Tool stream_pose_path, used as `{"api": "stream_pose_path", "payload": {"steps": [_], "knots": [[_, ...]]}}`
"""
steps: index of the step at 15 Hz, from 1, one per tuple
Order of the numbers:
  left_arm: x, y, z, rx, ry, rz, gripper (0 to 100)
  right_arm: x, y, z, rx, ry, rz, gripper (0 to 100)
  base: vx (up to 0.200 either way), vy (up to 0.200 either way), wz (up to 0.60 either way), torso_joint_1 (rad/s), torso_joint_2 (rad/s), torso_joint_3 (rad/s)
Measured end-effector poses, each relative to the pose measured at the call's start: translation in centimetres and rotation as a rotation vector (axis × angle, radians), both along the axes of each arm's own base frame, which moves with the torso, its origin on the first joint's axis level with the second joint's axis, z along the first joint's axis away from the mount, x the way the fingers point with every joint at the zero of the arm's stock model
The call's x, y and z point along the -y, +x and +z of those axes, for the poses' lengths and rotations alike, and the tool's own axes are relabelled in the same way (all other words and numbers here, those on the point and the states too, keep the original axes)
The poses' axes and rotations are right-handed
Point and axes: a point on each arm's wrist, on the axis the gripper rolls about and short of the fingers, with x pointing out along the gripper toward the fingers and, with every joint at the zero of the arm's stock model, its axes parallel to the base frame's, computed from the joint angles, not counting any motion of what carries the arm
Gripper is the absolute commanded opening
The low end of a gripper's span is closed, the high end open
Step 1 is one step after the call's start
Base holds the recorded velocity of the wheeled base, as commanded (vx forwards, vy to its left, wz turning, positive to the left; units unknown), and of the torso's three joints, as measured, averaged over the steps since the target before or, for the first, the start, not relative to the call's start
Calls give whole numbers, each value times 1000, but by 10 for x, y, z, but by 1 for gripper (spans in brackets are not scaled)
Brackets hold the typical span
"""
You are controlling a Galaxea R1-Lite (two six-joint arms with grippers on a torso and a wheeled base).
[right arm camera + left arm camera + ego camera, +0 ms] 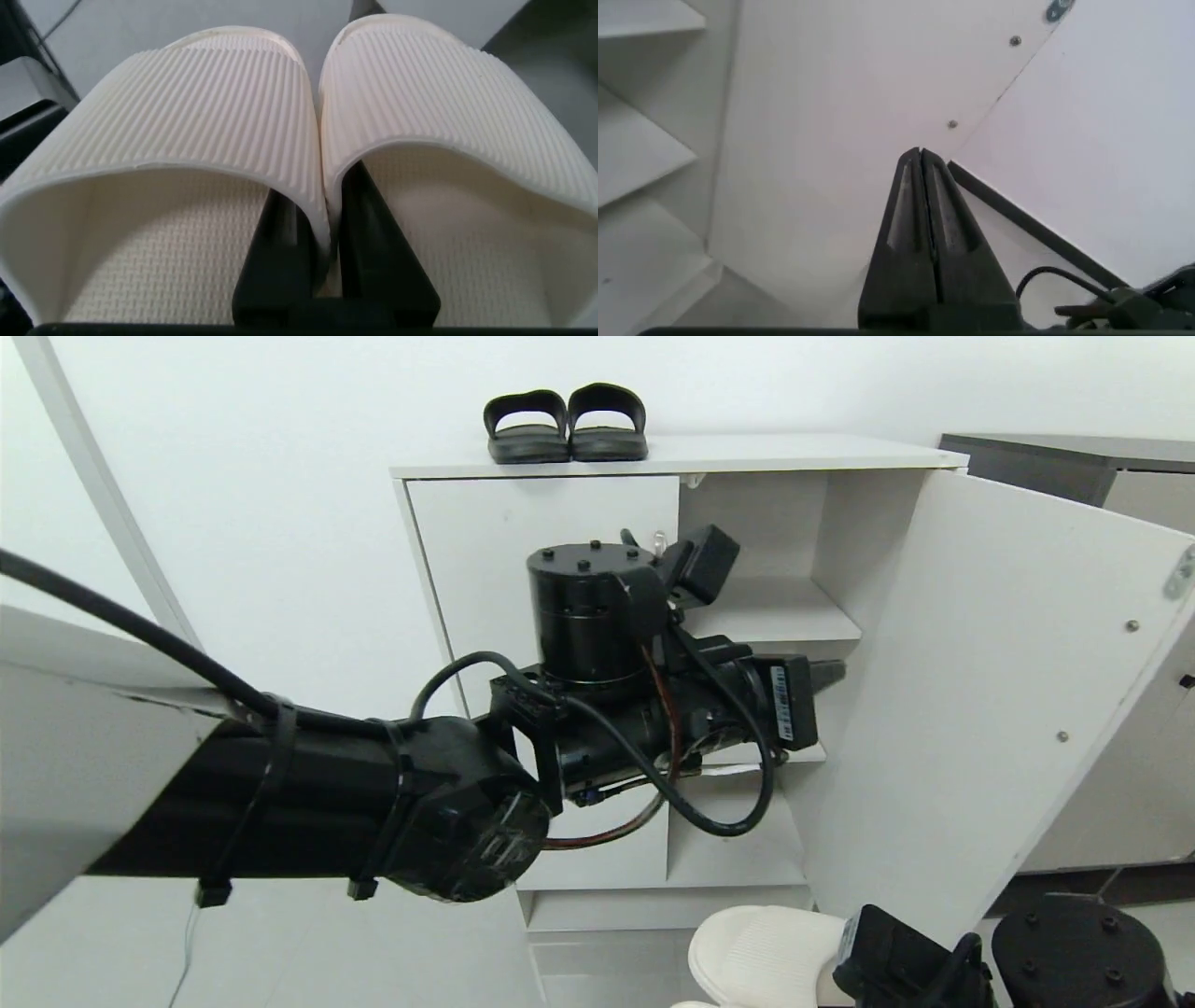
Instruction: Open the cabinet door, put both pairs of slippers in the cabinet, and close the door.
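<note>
Black slippers on cabinet top, white pair in right claw, door open

Head view, left to right. The black slippers (566, 425) sit side by side at top centre of the frame, on the top board of the white cabinet (541, 532), open ends facing the camera. The cabinet's left panel is shut. Its right half is open, with bare shelves (775, 616) showing inside.

The left arm crosses from lower left to mid frame. The left claw (834, 672) points right in front of the open compartment, near the inner face of the door (990, 691). In the left wrist view the left claw (920, 154) has both fingers pressed flat together with nothing between them. The door's (831, 131) inner face with its screws is right ahead, and shelves (645, 159) sit at the frame's left edge.

The door is swung out wide toward the right of the head frame. The white slippers (761, 952) are at bottom centre-right, below the door's lower edge, with the right claw (896, 961) just right of them.

In the right wrist view the right claw (322, 261) pinches the two touching inner strap walls of the white slippers (187, 131), so the pair is held together side by side.

A grey cabinet (1074, 457) stands at far upper right.
</note>
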Motion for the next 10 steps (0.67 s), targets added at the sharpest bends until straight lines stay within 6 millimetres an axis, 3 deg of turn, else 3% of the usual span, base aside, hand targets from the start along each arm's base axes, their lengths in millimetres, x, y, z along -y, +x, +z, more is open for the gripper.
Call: {"api": "stream_pose_path", "payload": {"steps": [3,5,10], "knots": [[-35,-2,6,2,2,59,0,-2,11,7,20,35,-62,0,0,0,0,0,0,0],[-68,-9,19,16,-11,117,0,-5,26,14,50,64,-193,0,0,0,0,0,0,0],[-156,-52,47,38,62,383,0,-35,67,36,98,216,-565,0,0,0,0,0,0,0]]}}
